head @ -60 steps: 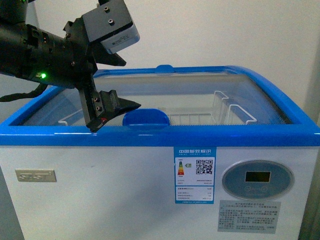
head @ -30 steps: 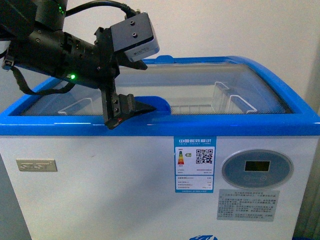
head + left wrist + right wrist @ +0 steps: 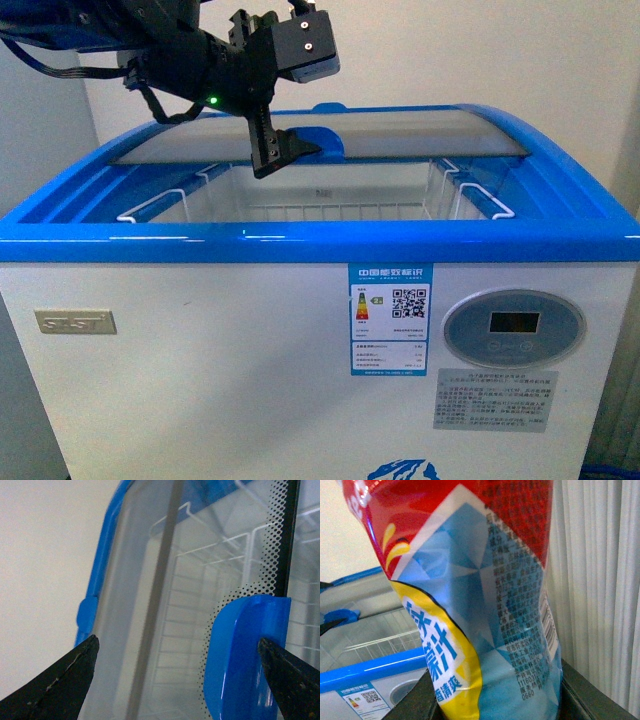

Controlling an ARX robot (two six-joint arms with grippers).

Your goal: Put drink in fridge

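The fridge (image 3: 300,400) is a white chest freezer with a blue rim, right in front of me. Its curved glass lid (image 3: 420,140) is slid toward the back, and the front half stands uncovered. My left gripper (image 3: 296,140) is open at the lid's blue handle (image 3: 328,140). In the left wrist view the gripper (image 3: 177,665) straddles the handle (image 3: 245,655), with one fingertip (image 3: 280,670) against its side. My right gripper (image 3: 495,700) is shut on the drink (image 3: 470,590), whose red, yellow and blue label fills that view. The cap is out of view. The fridge's rim (image 3: 365,670) shows behind the drink.
White wire baskets (image 3: 470,200) hang inside the fridge opening. An energy label (image 3: 390,318) and a round grey display (image 3: 513,325) are on the fridge front. A white wall stands behind. A pale curtain (image 3: 600,580) hangs beside the drink.
The glass lid has slid from the front rim toward the back, uncovering the baskets. My left arm has moved up and back with the blue handle.
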